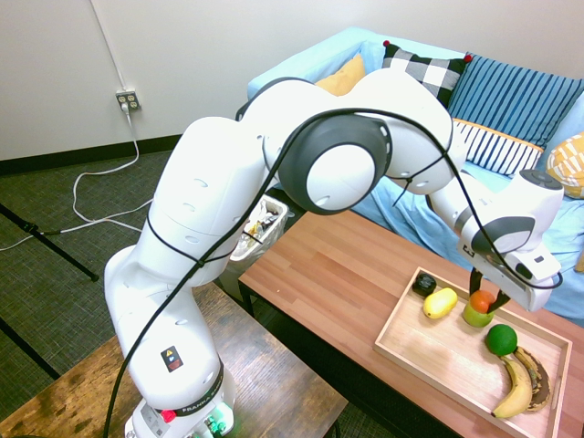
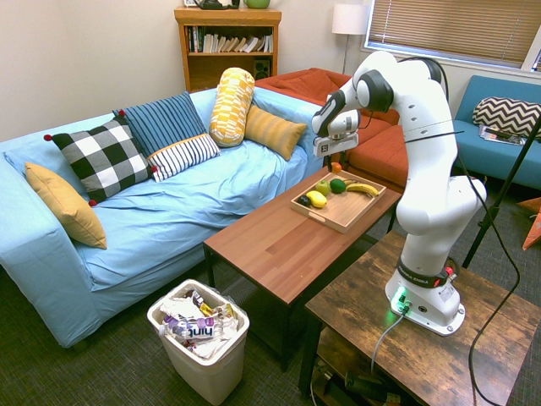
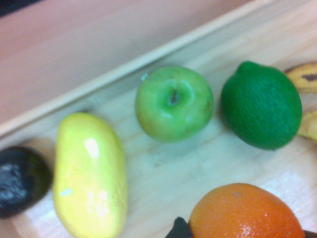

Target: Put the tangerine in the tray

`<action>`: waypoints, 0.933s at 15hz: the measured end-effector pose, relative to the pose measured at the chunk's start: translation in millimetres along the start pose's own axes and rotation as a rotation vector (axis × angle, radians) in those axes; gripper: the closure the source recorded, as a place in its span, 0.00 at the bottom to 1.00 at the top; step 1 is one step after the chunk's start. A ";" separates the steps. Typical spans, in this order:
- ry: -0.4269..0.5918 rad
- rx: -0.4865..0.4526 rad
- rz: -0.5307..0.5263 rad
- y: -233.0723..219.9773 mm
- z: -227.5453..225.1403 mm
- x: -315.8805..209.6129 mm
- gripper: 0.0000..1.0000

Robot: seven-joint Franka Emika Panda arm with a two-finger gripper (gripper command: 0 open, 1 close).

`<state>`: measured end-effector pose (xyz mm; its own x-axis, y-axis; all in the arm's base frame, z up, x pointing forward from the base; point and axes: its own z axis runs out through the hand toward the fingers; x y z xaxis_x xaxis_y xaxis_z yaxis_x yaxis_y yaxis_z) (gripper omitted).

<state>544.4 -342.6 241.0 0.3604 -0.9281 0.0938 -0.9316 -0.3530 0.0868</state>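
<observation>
Just within the tray's rim, tangerine held aloft

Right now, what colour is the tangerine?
The tangerine is bright orange; the wrist view shows it best.

Living room or lounge setting, light-blue-covered sofa, patterned cushions, wooden bookcase, floor lamp, low coffee-table bench

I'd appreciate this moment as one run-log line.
gripper: shut on tangerine | tangerine: held above tray | placement: not yet done
</observation>
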 end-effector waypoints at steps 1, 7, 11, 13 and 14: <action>-0.012 -0.011 0.000 8.0 11.1 -2.1 1.00; -0.068 -0.048 0.016 29.8 97.4 -28.5 1.00; -0.076 -0.059 0.024 30.5 124.8 -34.2 1.00; -0.081 -0.064 0.019 30.0 130.1 -35.6 0.00; -0.082 -0.066 0.016 29.6 132.0 -36.3 0.00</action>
<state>497.5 -335.0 109.2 0.3376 -0.9412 0.0146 -0.9311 -0.3317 0.1517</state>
